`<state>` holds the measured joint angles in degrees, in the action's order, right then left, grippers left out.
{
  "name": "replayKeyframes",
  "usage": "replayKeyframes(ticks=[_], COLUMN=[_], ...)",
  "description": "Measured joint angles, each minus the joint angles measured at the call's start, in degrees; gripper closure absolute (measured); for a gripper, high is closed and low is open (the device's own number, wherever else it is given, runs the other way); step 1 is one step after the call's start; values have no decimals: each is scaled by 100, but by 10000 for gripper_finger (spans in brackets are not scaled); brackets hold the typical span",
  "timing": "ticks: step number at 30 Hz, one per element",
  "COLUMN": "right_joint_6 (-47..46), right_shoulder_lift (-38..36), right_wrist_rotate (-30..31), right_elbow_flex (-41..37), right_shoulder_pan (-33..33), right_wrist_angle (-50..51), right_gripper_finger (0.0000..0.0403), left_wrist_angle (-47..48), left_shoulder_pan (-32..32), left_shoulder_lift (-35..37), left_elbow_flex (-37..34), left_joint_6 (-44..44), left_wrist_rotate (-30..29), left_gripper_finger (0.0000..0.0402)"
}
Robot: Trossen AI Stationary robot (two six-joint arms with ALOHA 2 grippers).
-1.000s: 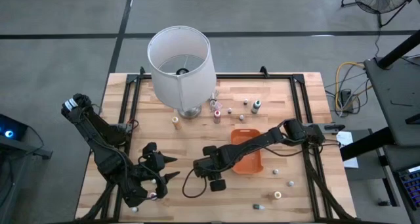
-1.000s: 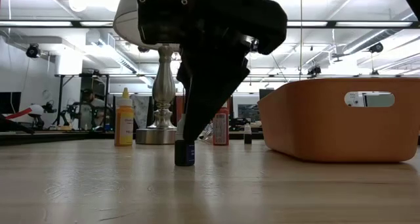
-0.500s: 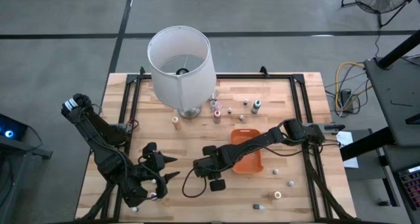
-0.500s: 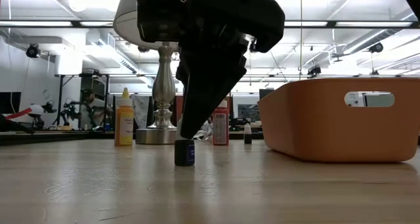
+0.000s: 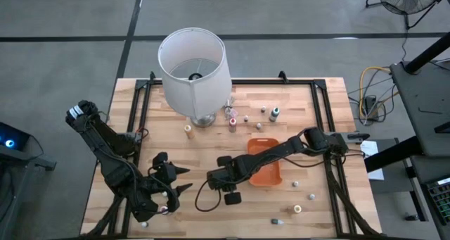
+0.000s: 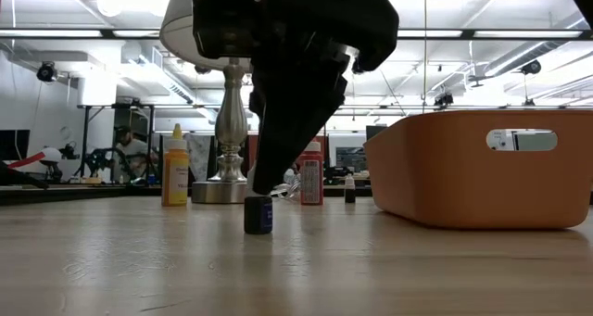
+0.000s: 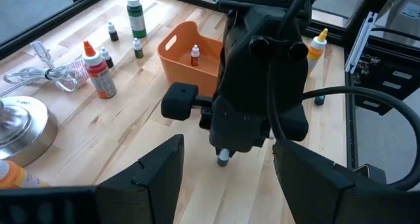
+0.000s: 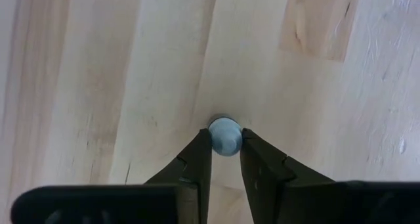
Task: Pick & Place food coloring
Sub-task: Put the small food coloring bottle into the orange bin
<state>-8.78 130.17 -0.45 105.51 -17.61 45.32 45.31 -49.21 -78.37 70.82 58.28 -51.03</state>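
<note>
Between the right gripper's [image 8: 226,144] fingertips [image 8: 201,147] stands a blue-capped bottle [image 8: 225,136]. Both tips touch its cap, pinching it. It stands upright on the table [image 8: 98,86].

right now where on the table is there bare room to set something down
Bare wood lies on the table between the lamp and the left arm, and at the far right corner. Crowded: the bottles by the lamp, the orange tray, and the front right, where small bottles are scattered.

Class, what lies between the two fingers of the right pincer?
In the right wrist view, a small blue-capped bottle stands on the table between the right pincer's fingers, which touch its cap.
</note>
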Motion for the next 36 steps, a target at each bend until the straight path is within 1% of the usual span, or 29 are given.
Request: replayKeyframes(ticks=[5, 11, 17, 24, 30, 34, 36], right_joint_6=[-139, -435, -801, -1286, -1474, -1489, -1491], right_shoulder_lift=[-119, -529, -1037, -1769, -2393, -2706, -2821], right_wrist_rotate=[0, 2, 67, 227, 689, 1060, 1133], right_elbow_flex=[0, 8, 271, 323, 321, 302, 266], right_shoulder_pan=[0, 0, 4, 4, 0, 4, 11], right_wrist_angle=[59, 166, 821, 1464, 2214, 2800, 3077], right_gripper_finger=[343, 344, 344, 344, 344, 344, 344], left_wrist_angle=[26, 75, 123, 128, 128, 130, 128], left_shoulder_pan=[0, 0, 0, 12, 70, 148, 179], left_shoulder_lift=[2, 2, 2, 2, 2, 2, 2], left_elbow_flex=[0, 0, -1, -1, -1, -1, -1], left_joint_6=[0, 2, 2, 48, 122, 147, 159], left_wrist_rotate=[0, -3, -99, -116, -135, -162, -166], left_gripper_finger=[195, 195, 195, 195, 195, 195, 195])
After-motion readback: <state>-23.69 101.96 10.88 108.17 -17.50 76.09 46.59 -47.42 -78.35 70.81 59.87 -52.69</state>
